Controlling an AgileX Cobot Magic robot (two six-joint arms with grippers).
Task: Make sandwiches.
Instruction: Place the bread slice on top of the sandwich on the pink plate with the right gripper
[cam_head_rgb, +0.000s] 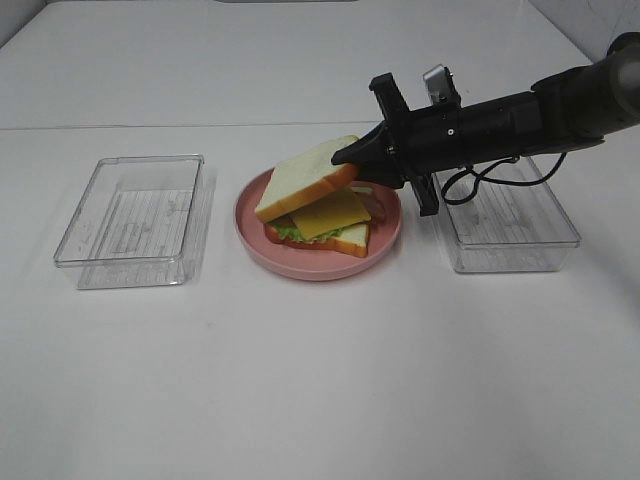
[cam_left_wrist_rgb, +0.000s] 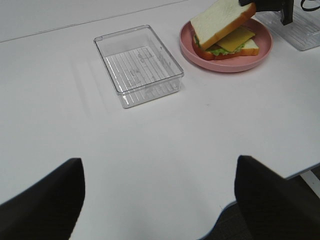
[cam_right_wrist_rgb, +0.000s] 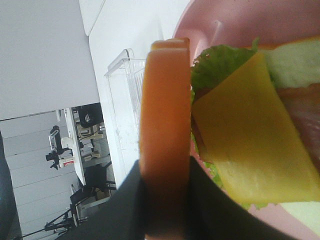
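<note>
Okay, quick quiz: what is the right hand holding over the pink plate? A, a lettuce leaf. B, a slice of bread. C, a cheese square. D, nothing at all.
B: the right hand is shut on the edge of a bread slice, held tilted over the cheese and lettuce on the plate.

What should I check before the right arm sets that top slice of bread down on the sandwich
1. Right gripper shut on the top bread slice: ok.
2. Slice level over the stack: not ok, it tilts, raised at the gripper end.
3. Cheese square on the lettuce and bottom slice: ok, though skewed.
4. Stack inside the pink plate: ok.
5. Left gripper open and away from the plate: ok.
6. Bacon placement: cannot tell.
</note>
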